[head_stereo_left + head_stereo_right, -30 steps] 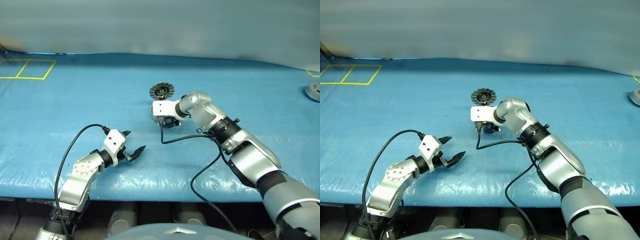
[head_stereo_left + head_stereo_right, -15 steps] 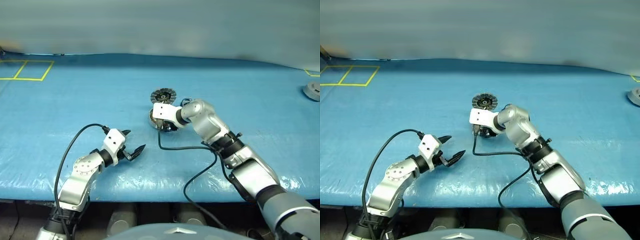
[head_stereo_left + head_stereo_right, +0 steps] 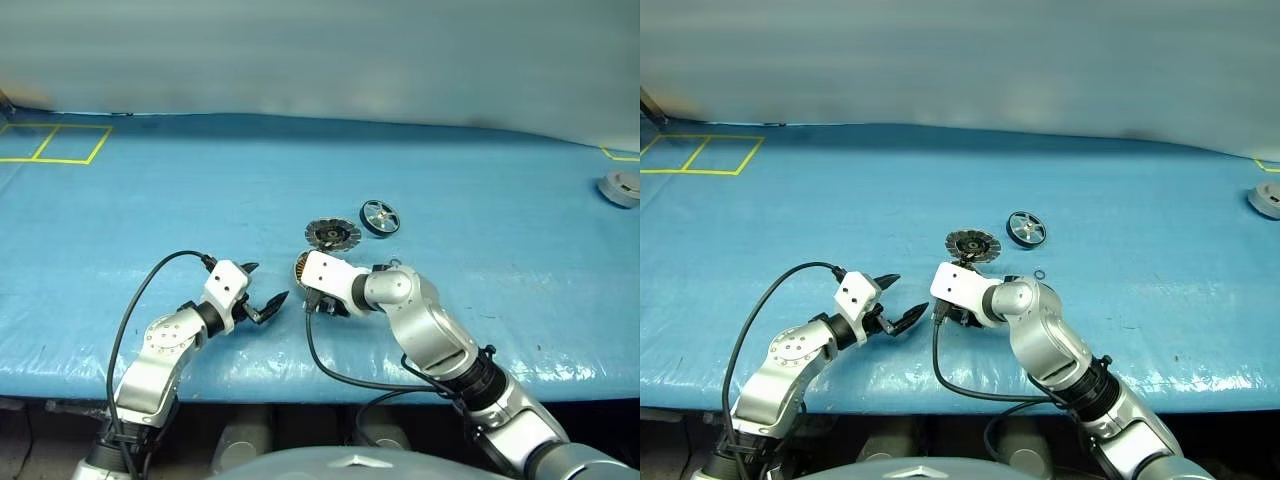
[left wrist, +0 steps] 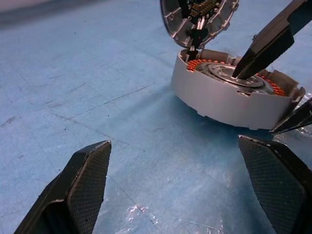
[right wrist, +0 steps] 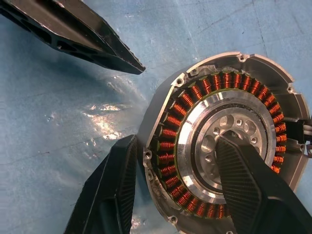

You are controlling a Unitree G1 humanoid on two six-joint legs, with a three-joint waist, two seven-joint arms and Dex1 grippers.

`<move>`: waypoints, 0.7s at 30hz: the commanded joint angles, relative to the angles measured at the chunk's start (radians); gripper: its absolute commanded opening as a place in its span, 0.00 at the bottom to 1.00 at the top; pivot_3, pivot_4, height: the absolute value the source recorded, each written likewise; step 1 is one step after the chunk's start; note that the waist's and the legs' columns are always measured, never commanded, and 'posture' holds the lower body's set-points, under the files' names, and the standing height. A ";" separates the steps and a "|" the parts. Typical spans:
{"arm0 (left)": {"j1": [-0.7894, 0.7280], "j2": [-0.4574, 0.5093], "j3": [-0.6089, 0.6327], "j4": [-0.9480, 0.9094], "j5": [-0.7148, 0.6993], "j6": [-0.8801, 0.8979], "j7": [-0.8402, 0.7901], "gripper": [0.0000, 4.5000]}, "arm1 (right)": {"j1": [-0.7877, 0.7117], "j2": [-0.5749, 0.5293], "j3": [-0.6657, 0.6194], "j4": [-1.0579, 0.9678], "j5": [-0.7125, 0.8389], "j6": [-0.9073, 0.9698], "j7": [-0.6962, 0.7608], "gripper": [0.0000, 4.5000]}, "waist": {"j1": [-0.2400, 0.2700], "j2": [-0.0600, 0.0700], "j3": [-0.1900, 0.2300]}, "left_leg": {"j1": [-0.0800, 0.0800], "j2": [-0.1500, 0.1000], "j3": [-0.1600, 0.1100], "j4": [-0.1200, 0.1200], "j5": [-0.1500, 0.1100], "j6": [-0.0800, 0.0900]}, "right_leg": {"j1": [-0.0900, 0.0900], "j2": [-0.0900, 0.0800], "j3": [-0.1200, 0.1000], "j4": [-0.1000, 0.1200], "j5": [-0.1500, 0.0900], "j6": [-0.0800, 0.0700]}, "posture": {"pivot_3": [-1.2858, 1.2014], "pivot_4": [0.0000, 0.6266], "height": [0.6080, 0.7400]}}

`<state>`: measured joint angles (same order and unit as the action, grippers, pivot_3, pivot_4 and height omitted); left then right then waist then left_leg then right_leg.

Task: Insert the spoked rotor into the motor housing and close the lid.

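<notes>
The housing (image 5: 222, 146) is gripped across its wall by the right gripper (image 5: 180, 185), one finger outside the rim and one inside on the hub, with the open face and copper windings up. Just beyond the housing lies the lid (image 3: 332, 234), ribbed face up, and beyond the lid the rotor (image 3: 379, 216). The left gripper (image 3: 262, 293) hangs wide open and empty just beside the housing. The housing is best set flat and released squarely, so that the rotor can be dropped onto the hub.

The motor housing (image 5: 222, 146) looked matt grey metal with glossy copper windings; the counter (image 3: 150, 200) wore crinkled, shiny blue sheeting.
</notes>
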<state>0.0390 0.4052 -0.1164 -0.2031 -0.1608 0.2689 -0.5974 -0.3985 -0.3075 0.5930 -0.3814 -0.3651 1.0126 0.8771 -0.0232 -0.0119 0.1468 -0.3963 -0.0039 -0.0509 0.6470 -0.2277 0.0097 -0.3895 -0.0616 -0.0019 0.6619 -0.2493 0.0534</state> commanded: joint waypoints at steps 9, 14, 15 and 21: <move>-0.011 -0.007 0.011 -0.014 -0.014 -0.019 -0.010 1.00 | -0.045 0.106 -0.022 -0.160 0.131 0.322 -0.127 0.99 | 0.003 0.002 0.004 | -0.004 0.000 0.000 -0.001 0.000 0.000 | -0.004 0.000 0.000 -0.001 0.003 -0.004 | 0.52 0.24 1.00; -0.021 -0.009 0.011 -0.004 -0.014 -0.021 -0.018 1.00 | -0.111 0.074 -0.092 -0.296 0.242 0.448 -0.125 0.99 | 0.002 0.002 0.007 | -0.006 -0.001 -0.001 -0.001 0.000 0.000 | -0.005 0.000 0.000 -0.001 0.003 -0.003 | 0.52 0.24 1.00; -0.021 -0.009 0.011 -0.004 -0.014 -0.021 -0.020 1.00 | -0.115 0.061 -0.121 -0.320 0.267 0.458 -0.121 0.99 | 0.003 0.003 0.007 | -0.006 -0.001 -0.001 -0.001 0.000 0.000 | -0.006 0.000 -0.001 -0.001 0.004 -0.002 | 0.52 0.24 1.00; 0.003 0.017 -0.006 -0.035 -0.018 -0.041 -0.070 1.00 | 0.082 -0.058 -0.370 -0.375 0.441 0.180 -0.048 0.99 | 0.008 0.002 0.007 | -0.014 -0.002 -0.003 -0.001 0.000 0.000 | -0.008 0.000 -0.002 -0.003 0.006 0.002 | 0.52 0.24 1.00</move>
<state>0.0337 0.4100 -0.1202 -0.1994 -0.1644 0.2588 -0.6444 -0.3564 -0.3520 0.2930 -0.7326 0.0386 1.2930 0.8158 -0.0148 -0.0097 0.1537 -0.4123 -0.0069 -0.0535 0.6461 -0.2281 0.0104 -0.3973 -0.0621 -0.0040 0.6588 -0.2438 0.0560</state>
